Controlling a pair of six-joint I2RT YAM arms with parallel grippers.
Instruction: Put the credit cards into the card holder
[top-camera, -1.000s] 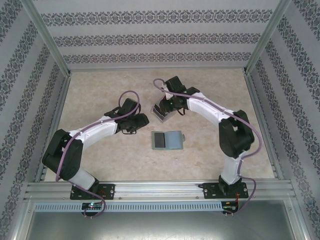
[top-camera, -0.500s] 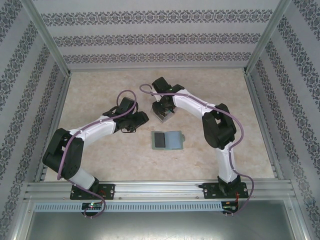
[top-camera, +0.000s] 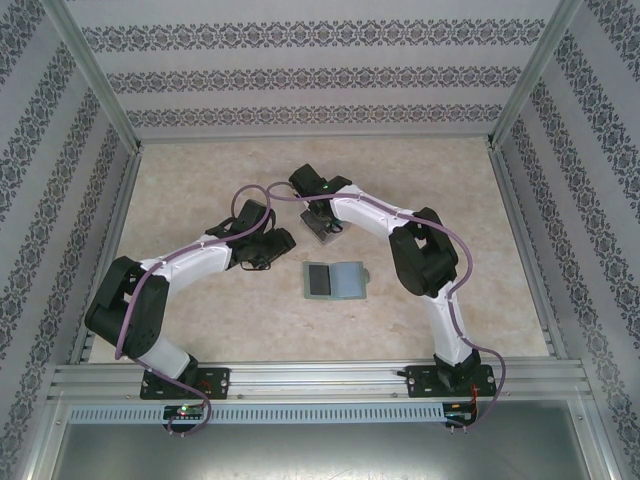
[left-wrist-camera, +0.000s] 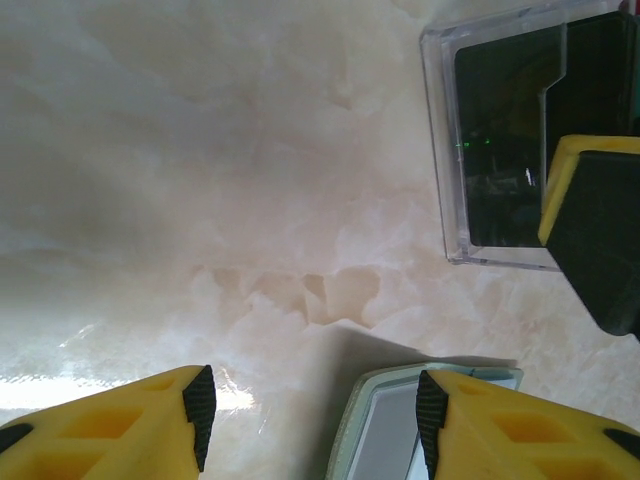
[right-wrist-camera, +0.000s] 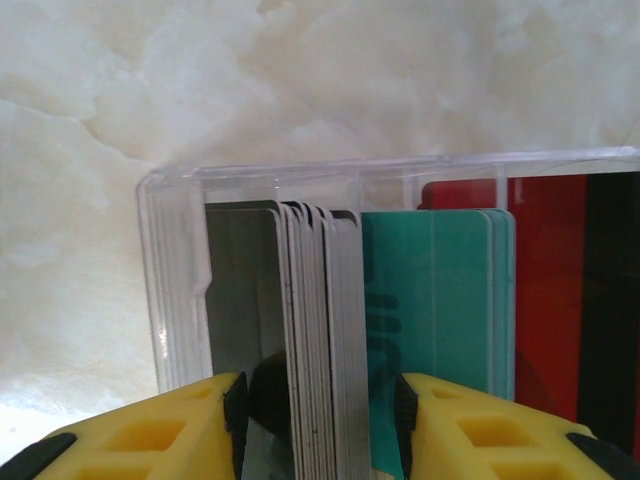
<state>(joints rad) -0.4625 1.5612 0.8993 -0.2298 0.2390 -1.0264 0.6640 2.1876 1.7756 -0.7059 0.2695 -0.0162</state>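
The right arm has swung in, elbow folded toward the middle of the bench (top-camera: 200, 175), and the right pincer (right-wrist-camera: 320, 395) is now down over the clear plastic tray (right-wrist-camera: 170, 300) at the far centre. Look at its wrist view: yellow fingers (right-wrist-camera: 130, 440) apart, straddling the grey-and-white stack of credit cards (right-wrist-camera: 310, 300) standing on edge in the slots, with a teal card (right-wrist-camera: 440, 300) and a red card (right-wrist-camera: 550, 300) just beside. A sliver of gap shows on the teal side, so nothing is clamped yet. The left pincer (left-wrist-camera: 315, 410) has hardly stirred, fingers apart with nothing between them, hanging over bare bench just left of the card holder (top-camera: 340, 281). The holder lies open and flat on the bench, just nearer than the tray. So the pick looks close: pinch one card, lift it clear, carry it to the holder
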